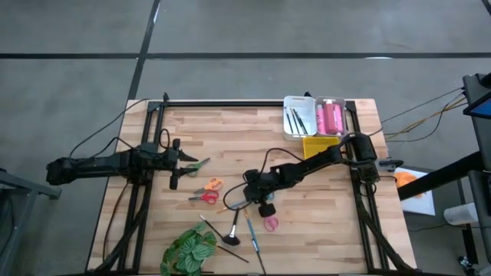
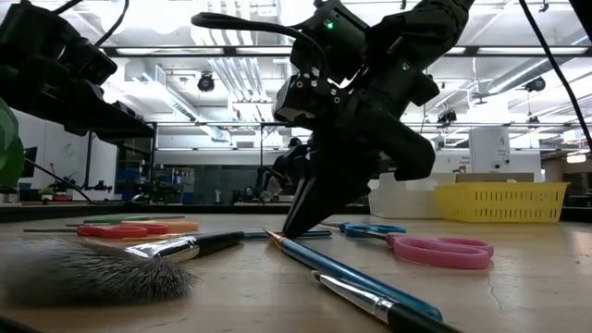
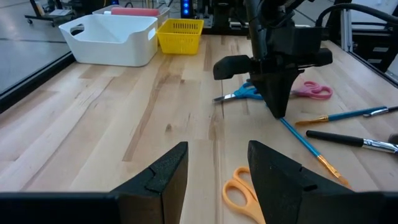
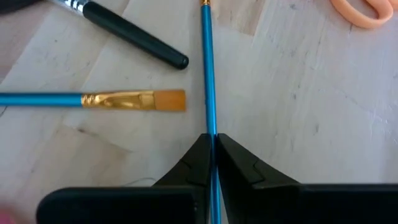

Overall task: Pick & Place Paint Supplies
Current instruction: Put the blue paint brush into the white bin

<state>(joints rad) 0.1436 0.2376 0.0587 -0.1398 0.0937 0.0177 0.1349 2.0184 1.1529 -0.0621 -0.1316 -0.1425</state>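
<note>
The blue-handled brush (image 4: 208,74), thin, light, stiff and probably slippery, lies on the surface (image 1: 230,130) and is pinched mid-handle by the closed right gripper (image 4: 213,144); the left gripper (image 3: 214,168) waits open.

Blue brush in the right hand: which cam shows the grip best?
Right wrist view: the right hand is shut on the blue brush, its handle between both fingers. Left wrist view shows it from a distance; low view hides the contact; high view too small.

No legible text, labels, brands, numbers or signs anywhere, neither on the worktop (image 1: 230,138) nor in the room beyond.
</note>
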